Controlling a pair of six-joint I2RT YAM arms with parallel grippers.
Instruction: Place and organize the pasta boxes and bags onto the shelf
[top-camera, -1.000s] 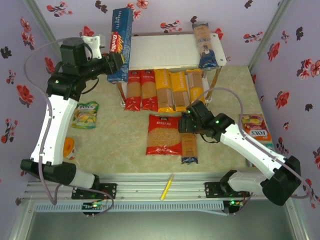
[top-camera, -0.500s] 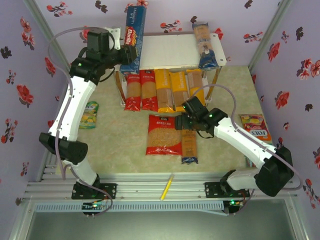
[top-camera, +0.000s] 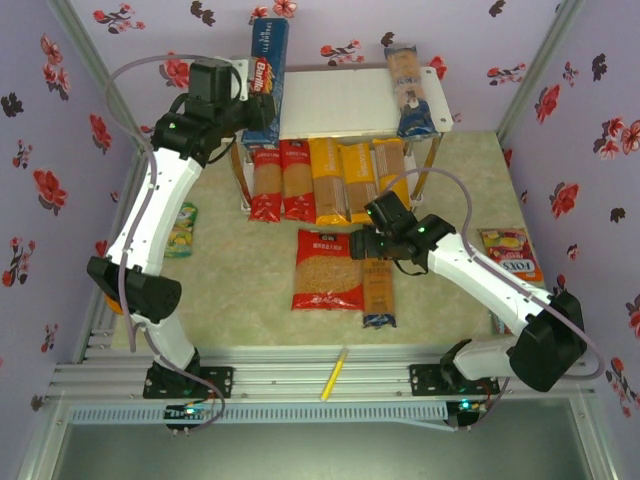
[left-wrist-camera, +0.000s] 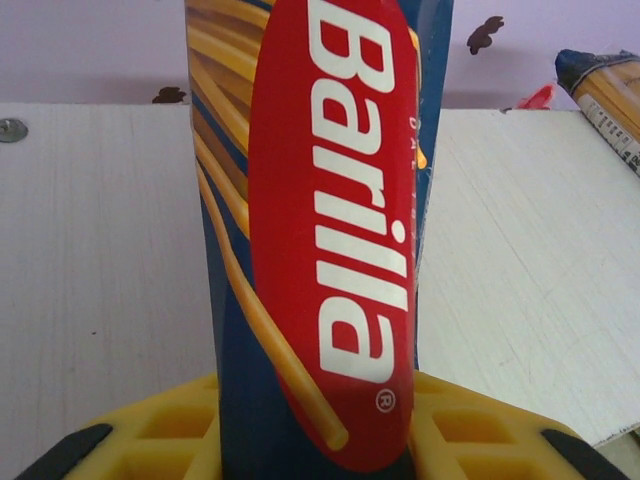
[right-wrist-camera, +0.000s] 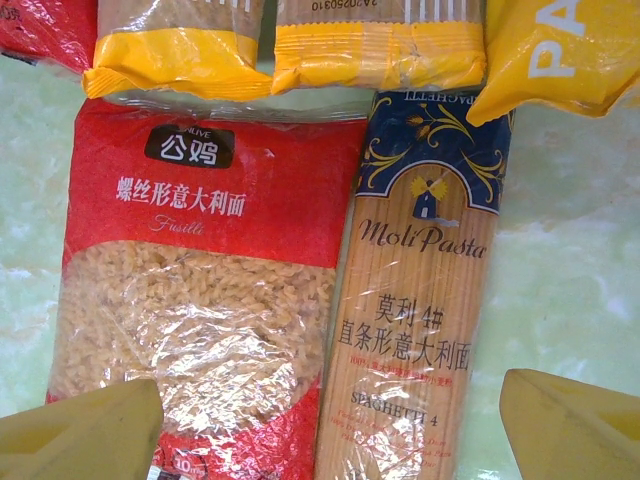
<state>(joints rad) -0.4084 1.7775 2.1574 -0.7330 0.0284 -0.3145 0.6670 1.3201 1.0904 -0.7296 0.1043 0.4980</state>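
My left gripper is shut on the long dark-blue Barilla box, holding it over the left end of the white shelf; in the left wrist view the box stands between the yellow fingers. A blue-ended spaghetti bag lies on the shelf's top right. Several spaghetti bags with red and yellow ends lie under the shelf. My right gripper hangs open above the wide red fusilli bag and a blue-ended spaghetti bag on the table.
Sweets packets lie at the left and right of the table. A thin yellow pen rests on the front rail. Flowered walls close in the sides and back.
The left arm has carried the Barilla box rightward and back, from beside the shelf's left end to above it. The right gripper shifted slightly left over the bags on the table.
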